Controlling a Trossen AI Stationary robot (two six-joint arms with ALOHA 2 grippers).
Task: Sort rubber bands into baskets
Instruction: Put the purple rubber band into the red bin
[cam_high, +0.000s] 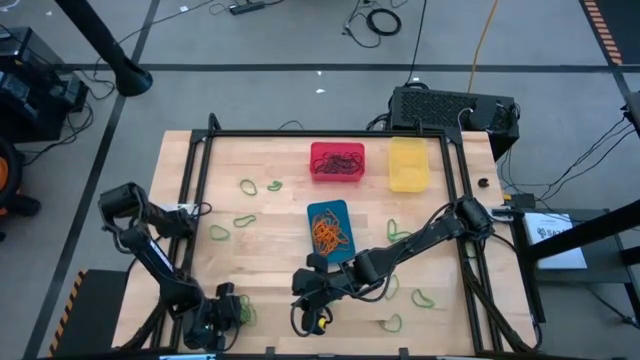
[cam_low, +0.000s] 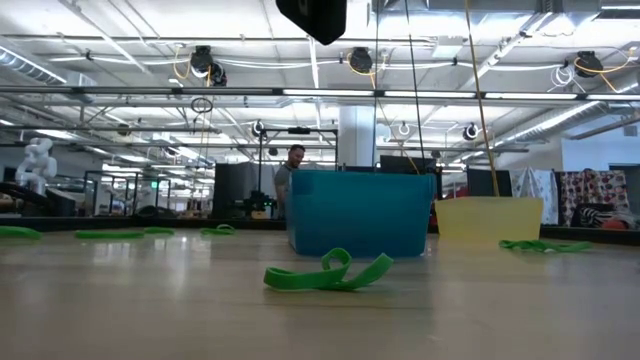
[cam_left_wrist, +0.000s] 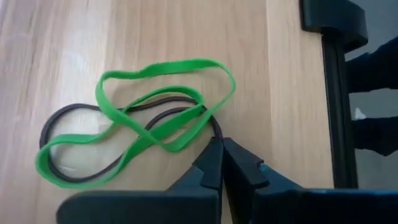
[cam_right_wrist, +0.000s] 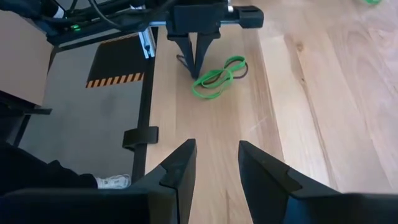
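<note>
Orange bands (cam_high: 330, 234) fill the blue basket (cam_high: 329, 212) and dark ones the red basket (cam_high: 337, 162), yet green loops (cam_high: 248, 186) dot the tabletop (cam_high: 270, 250), where the left claw (cam_left_wrist: 221, 144) clenches on a green-and-dark tangle (cam_left_wrist: 134, 130); right claw (cam_right_wrist: 216, 153) hangs released nearby.

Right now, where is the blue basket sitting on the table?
In the high view the blue basket sits mid-table, holding orange bands, just in front of the red basket and yellow basket, with the right gripper nearer the front edge.
</note>
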